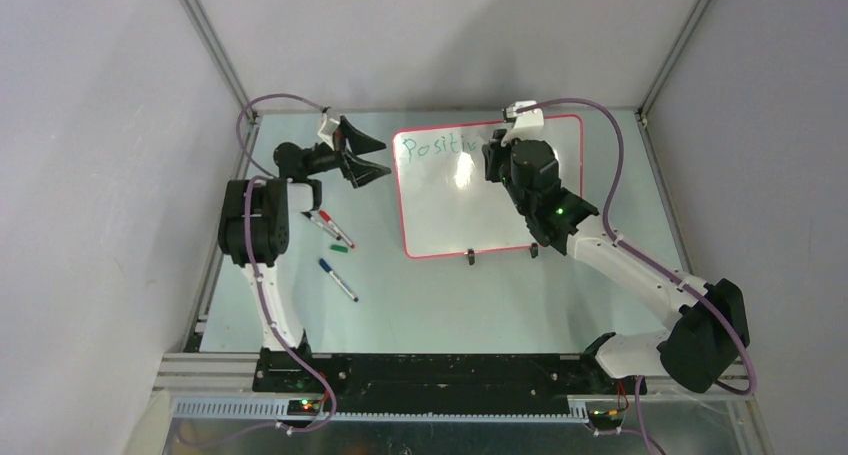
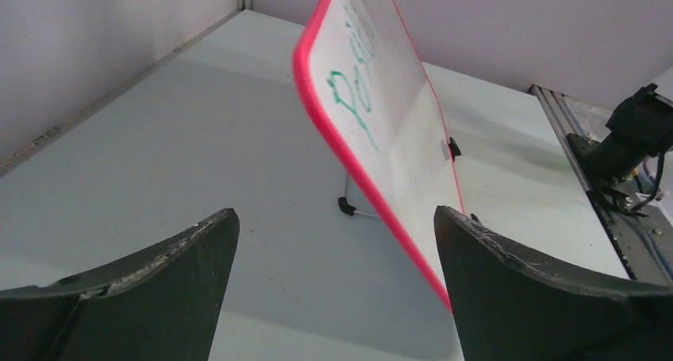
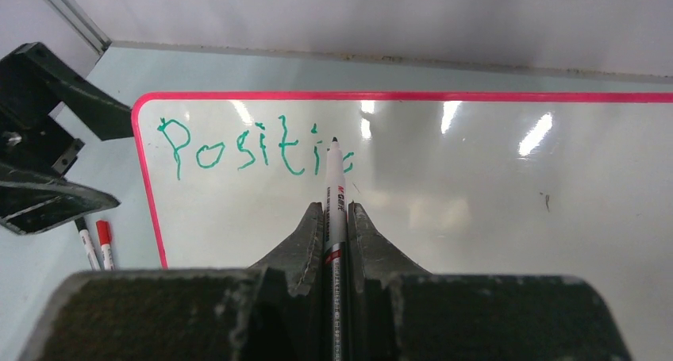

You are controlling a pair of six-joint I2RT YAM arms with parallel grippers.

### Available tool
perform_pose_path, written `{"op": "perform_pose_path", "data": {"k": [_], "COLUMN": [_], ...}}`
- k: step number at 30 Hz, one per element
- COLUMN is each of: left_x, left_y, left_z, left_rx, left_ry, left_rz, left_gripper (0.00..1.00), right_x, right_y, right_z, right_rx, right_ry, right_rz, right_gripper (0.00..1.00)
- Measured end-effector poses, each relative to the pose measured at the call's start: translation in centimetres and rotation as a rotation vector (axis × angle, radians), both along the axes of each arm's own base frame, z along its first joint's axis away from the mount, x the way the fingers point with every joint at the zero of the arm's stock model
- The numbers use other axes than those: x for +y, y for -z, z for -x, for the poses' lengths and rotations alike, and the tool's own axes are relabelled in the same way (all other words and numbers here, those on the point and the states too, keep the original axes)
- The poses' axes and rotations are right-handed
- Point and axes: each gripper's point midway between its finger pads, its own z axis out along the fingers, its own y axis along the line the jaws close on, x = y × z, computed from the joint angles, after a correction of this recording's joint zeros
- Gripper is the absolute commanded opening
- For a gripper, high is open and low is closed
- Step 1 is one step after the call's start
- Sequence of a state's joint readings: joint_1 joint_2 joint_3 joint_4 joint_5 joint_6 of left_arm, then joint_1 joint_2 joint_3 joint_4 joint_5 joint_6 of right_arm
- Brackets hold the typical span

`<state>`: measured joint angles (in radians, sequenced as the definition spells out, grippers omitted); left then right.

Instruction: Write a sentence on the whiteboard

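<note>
At the tip of my right gripper [image 3: 334, 212], clamped tight on a marker [image 3: 333, 178], the sentence [image 3: 254, 148] reads "Positi" on the whiteboard [image 3: 476, 97], near the far edge of the tabletop [image 1: 430, 295]. I reckon pressing hard could tip the propped board: my left gripper [image 1: 385, 158] gapes empty beside it

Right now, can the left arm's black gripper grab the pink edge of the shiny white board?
Probably yes. The left gripper is wide open right beside the red-pink rim of the glossy white whiteboard and points at it, and nothing lies between them.
</note>
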<state>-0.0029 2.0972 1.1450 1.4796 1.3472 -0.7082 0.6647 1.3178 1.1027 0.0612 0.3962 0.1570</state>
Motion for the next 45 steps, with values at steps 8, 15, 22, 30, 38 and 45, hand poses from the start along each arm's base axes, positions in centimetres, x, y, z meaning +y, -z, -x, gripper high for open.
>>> {"op": "perform_pose_path", "data": {"k": [8,15,22,30,38,45], "left_x": [0.4,1.5,1.9,2.3,2.7,2.6], "left_y": [-3.2,-7.1,-7.5,-3.5,-4.0,-0.6], "left_z": [4.2,10.3,15.2,16.4,15.1,17.9], "left_rx": [0.014,0.018,0.108,0.236,0.084,-0.028], "left_ry": [-0.061,-0.099,-0.112,-0.171,-0.460,-0.478], "left_rz": [0.039,0.074,0.110,0.109,-0.112,-0.177], "left_gripper": [0.98,0.98,0.98,0.99,0.98,0.99], "right_x": [-0.3,-1.5,-2.6,-4.5,-6.7,-6.0], "right_y": [-0.1,-1.4,-4.4,-3.7,-4.4,-2.2], "right_z": [-0.1,0.7,2.8,4.4,6.1,6.4], "right_rx": [-0.006,-0.033,-0.081,-0.021,-0.013,0.065], "right_ry": [0.011,0.021,-0.017,-0.026,-0.014,-0.056], "right_rz": [0.003,-0.019,-0.080,-0.063,-0.053,-0.022], "right_gripper": [0.00,0.00,0.00,0.00,0.00,0.00]}}
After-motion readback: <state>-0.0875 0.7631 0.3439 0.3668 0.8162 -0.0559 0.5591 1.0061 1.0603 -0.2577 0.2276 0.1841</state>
